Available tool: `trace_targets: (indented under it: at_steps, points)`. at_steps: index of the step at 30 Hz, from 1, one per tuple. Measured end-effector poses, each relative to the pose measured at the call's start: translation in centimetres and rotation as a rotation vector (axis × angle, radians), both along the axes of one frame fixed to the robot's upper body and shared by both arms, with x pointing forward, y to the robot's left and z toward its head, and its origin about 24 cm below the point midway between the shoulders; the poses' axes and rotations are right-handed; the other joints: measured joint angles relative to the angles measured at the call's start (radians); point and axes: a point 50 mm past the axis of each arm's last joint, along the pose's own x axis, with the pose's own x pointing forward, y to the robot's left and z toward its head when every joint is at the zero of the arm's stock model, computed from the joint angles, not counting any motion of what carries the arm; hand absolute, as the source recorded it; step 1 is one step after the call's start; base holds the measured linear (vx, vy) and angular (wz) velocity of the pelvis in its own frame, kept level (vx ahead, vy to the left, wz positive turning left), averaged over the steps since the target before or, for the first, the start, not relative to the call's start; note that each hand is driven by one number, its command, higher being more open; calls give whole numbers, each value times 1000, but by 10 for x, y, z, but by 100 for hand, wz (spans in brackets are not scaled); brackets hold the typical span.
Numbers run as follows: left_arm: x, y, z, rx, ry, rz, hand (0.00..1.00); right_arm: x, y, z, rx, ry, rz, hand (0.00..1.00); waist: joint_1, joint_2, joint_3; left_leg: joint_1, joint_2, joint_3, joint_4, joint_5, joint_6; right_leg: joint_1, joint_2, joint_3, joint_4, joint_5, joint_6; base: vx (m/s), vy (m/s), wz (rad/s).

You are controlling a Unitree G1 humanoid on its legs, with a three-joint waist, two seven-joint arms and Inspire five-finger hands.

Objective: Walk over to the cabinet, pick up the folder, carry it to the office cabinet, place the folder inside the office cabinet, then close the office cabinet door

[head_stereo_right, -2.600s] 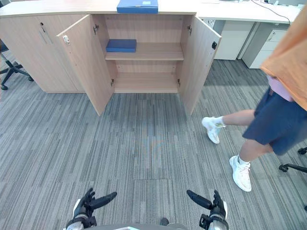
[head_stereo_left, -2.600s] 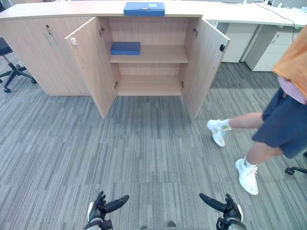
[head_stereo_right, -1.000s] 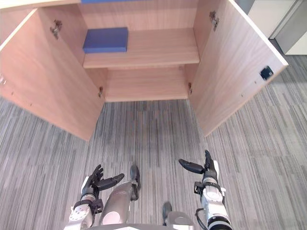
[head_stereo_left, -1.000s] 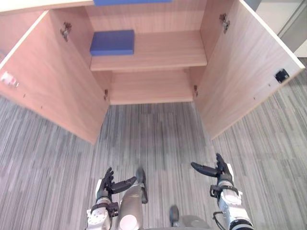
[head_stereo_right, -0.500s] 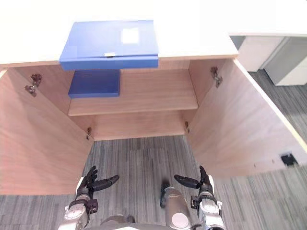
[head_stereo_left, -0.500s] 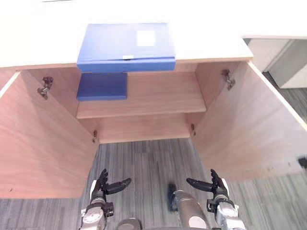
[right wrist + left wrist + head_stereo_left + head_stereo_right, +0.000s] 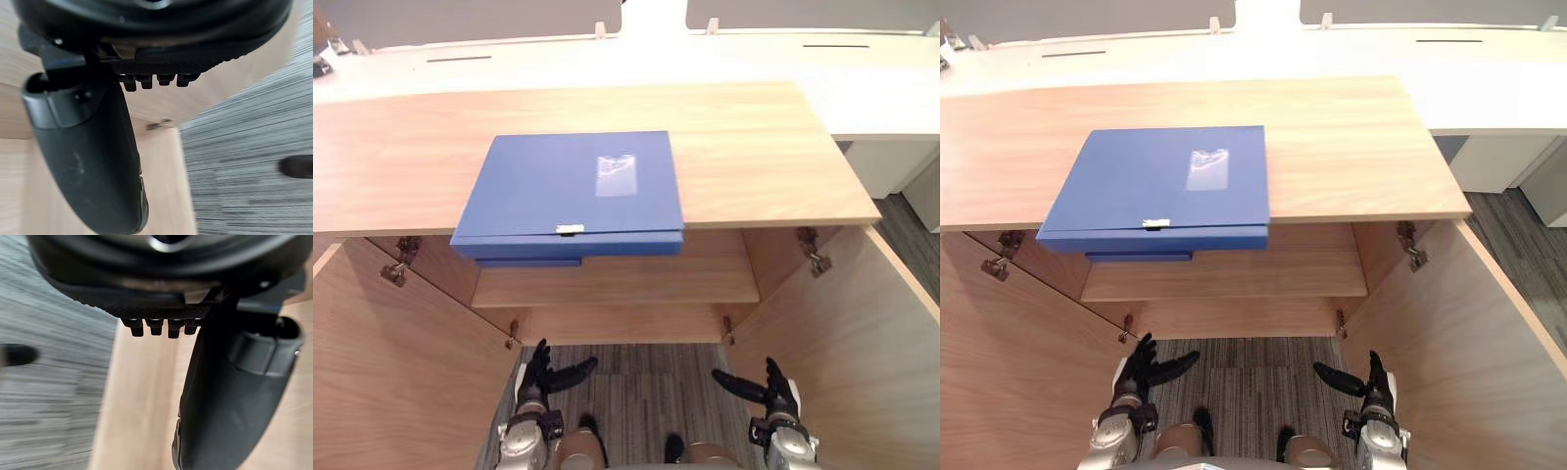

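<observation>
Folder [image 7: 570,184] flat on wooden cabinet top [image 7: 759,147], doors [image 7: 862,343] open, grey carpet [image 7: 646,377] below, left hand [image 7: 537,382] and right hand [image 7: 775,394] spread

A folder [image 7: 570,186] is laid on the cabinet top [image 7: 754,147], left of centre, with its near side reaching the front edge. Directly below it, a second folder [image 7: 529,262] is placed at the left end of the upper shelf [image 7: 646,279]. The left door [image 7: 382,372] and right door [image 7: 871,333] are swung out at either side. Between them, low over the floor [image 7: 646,377], the left hand [image 7: 538,377] and right hand [image 7: 773,390] are held well apart. A desk [image 7: 881,88] is set behind the cabinet.
</observation>
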Motion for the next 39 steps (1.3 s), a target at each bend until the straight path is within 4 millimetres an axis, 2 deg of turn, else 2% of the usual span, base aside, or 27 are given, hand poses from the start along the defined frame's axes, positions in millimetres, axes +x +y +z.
trace_targets:
  at_steps: [3, 7, 16, 21, 24, 29, 33, 39]
  points:
    - [5, 9, 24, 66, -108, 10, 100, -5, 2, -3, 10, 14, -6, 100, 2, 2, -1, 34, -42, 0, -80, 25, 15, 4, -27, -3, -7, -8, 13, 106, 63, 13]
    - [9, 19, 55, 196, -235, 3, 100, -3, 7, -3, 22, 2, -5, 100, 10, 1, -3, 73, -60, -17, -128, 38, 17, 36, -31, -4, -19, -7, 13, 45, 25, 15]
    - [2, 19, 117, 378, -506, 24, 100, -3, 5, -1, -10, -10, 22, 100, 14, 3, -15, 107, -66, -51, -218, 95, 16, 46, -30, -22, -23, -7, 13, -31, -8, 11]
    - [-3, 18, 157, 592, -662, -42, 100, -7, -2, -2, -40, 14, 42, 100, 14, 14, -43, 113, -75, -61, -249, 113, 15, 53, -26, -7, -46, -7, 14, -75, -1, 4]
    - [-4, 15, 173, 715, -720, -91, 100, -13, -3, -5, -56, 46, 82, 100, 14, 17, -51, 122, -74, -66, -250, 119, 16, 63, -24, -8, -47, -7, 15, -61, -3, 3]
    - [-4, 13, 179, 805, -746, -121, 100, -23, -2, -9, -57, 78, 91, 100, 10, 20, -77, 123, -73, -67, -250, 121, 16, 64, -21, -7, -46, -7, 15, -8, -3, 1]
    - [0, 13, 185, 889, -770, -205, 100, -24, 0, -11, -59, 96, 118, 100, 9, 18, -78, 131, -69, -62, -250, 122, 15, 68, -18, 0, -44, -6, 15, -18, -13, -4]
    - [14, 0, 195, 1030, -840, -381, 100, -24, 0, -11, -56, 95, 127, 100, -1, 18, -79, 145, -64, -41, -250, 122, 14, 68, -14, 24, -41, -3, 14, -32, -6, -10]
